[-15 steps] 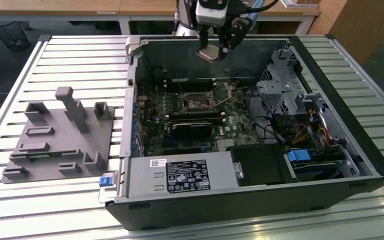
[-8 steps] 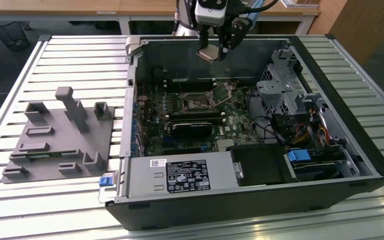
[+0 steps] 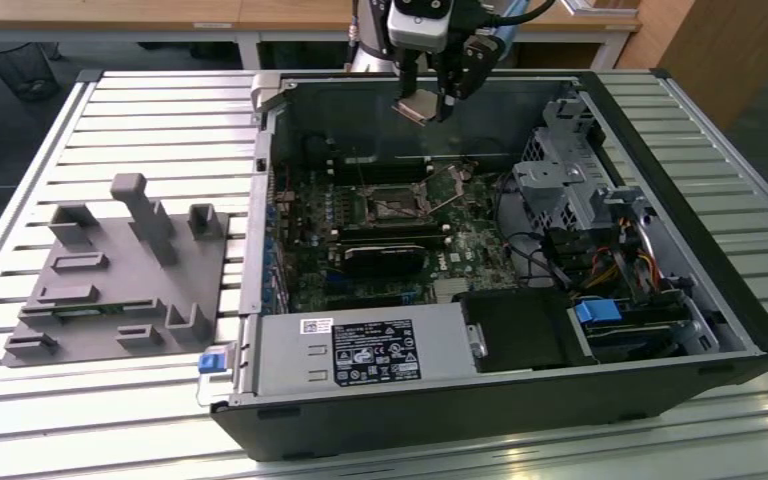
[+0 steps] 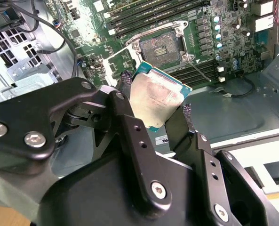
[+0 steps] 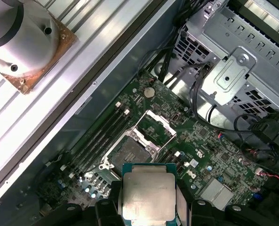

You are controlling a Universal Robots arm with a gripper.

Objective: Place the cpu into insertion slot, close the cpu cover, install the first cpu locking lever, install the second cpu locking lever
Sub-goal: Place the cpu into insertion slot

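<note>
Okay, your gripper is clamped on the cpu, one black finger on each of two opposite edges, jaws only as wide as the chip itself

In the exterior view you're hanging high over the far wall of the open computer case, chip tilted, silvery-beige face partly towards the camera

Both wrist views show the cpu held at the tips of the gripper, metal top showing, green edge visible round it

The insertion slot sits well below the gripper, down on the green motherboard, well apart from the chip, no contact

The second wrist view looks past the chip to the insertion slot, dark square with a silvery rim, nothing seated in it

In the first wrist view the insertion slot lies just beyond the chip's far edge, uncovered

The cpu cover is flipped up off the socket, standing at the side of it away from your fingertips; the second wrist view has the cpu cover raised beside the socket too

A thin metal lever sticks out loose beside the slot, not latched

Long black memory slots run past the socket on the side away from the gripper

Off to the side of the gripper, outside the case, a grey fixture block sits on the slatted table

Cpu not yet in the slot, cover not yet closed
</note>
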